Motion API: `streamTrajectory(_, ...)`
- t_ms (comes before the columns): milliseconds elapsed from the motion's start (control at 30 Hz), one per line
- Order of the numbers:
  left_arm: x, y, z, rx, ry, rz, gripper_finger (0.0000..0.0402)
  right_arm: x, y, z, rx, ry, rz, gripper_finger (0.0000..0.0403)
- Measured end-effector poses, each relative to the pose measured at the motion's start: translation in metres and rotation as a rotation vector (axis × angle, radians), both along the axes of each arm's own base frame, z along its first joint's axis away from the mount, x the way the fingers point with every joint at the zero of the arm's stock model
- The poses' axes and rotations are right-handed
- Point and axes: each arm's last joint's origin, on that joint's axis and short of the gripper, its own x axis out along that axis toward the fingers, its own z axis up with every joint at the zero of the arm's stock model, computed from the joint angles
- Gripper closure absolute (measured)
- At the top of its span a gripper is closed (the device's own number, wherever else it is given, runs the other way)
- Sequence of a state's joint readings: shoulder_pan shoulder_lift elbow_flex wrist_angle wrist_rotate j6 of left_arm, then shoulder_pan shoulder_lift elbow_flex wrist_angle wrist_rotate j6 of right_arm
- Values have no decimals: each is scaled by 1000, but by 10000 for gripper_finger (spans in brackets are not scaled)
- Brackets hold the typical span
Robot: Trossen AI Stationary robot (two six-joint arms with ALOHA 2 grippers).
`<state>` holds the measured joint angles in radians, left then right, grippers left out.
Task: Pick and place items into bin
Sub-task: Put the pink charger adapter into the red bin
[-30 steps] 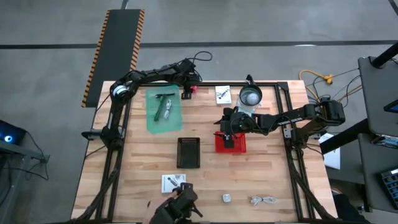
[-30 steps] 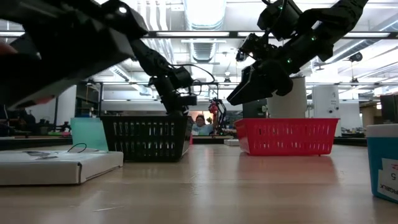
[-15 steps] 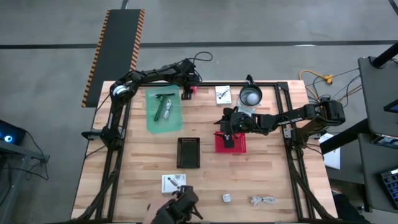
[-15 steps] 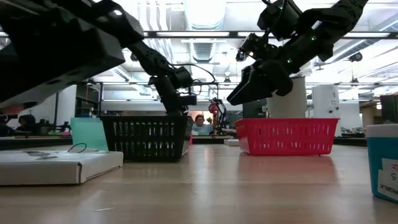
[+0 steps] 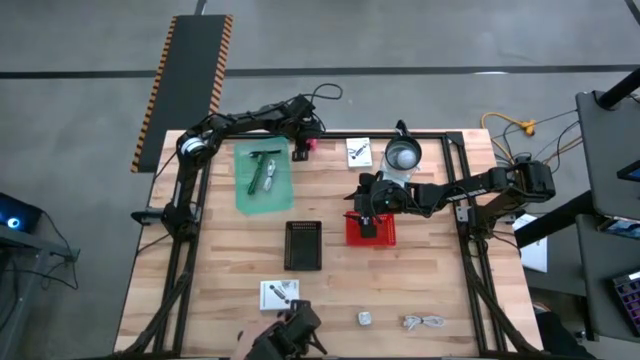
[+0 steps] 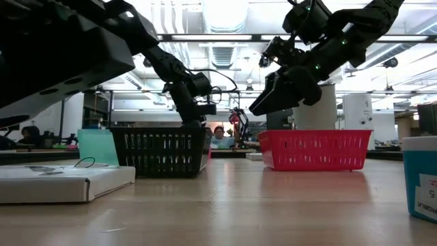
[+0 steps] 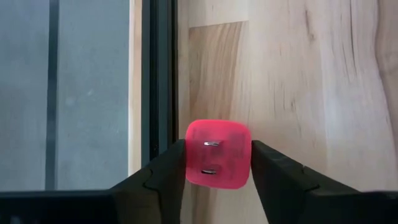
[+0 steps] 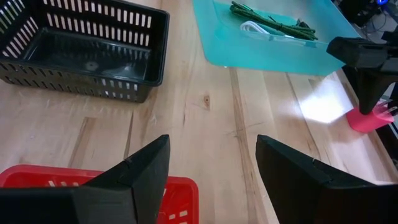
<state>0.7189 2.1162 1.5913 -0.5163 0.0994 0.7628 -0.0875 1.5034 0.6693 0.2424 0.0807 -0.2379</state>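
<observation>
The left arm reached along the far edge of the pale wooden table (image 5: 330, 190), its left gripper (image 7: 217, 171) lowered near the far rim, the dark fingers (image 7: 163, 171) closed against both sides of a small pink rounded block with two metal prongs (image 7: 218, 154), which sat on the wood beside the black frame rail (image 7: 158, 74). The right arm stretched in from the table's right side, the right gripper (image 5: 364, 206) held above the far end of the red slatted plastic basket (image 5: 376, 232) with its fingers (image 8: 134, 177) spread wide and holding nothing. A black slatted basket (image 5: 304, 245) stood beside the red one, and a translucent teal tray (image 5: 262, 176) lay farther left
</observation>
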Motion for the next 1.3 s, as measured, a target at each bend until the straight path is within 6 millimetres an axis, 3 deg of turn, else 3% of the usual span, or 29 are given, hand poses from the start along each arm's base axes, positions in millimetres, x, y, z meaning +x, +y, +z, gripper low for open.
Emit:
streamTrajectory(167,-1,-1,-2,-8,3,-3,276,0,0,0,1,0,-1,179)
streamTrajectory(467,-1,-4,-5,-16,13,-7,275,0,0,0,1,0,0,179)
streamTrajectory(933,-7,-20,14,-81,13,-47,276,0,0,0,2,2,-1,179)
streamTrajectory(1300,-8,-27,31,-223,-128,-101,277,0,0,0,-12,9,8,179)
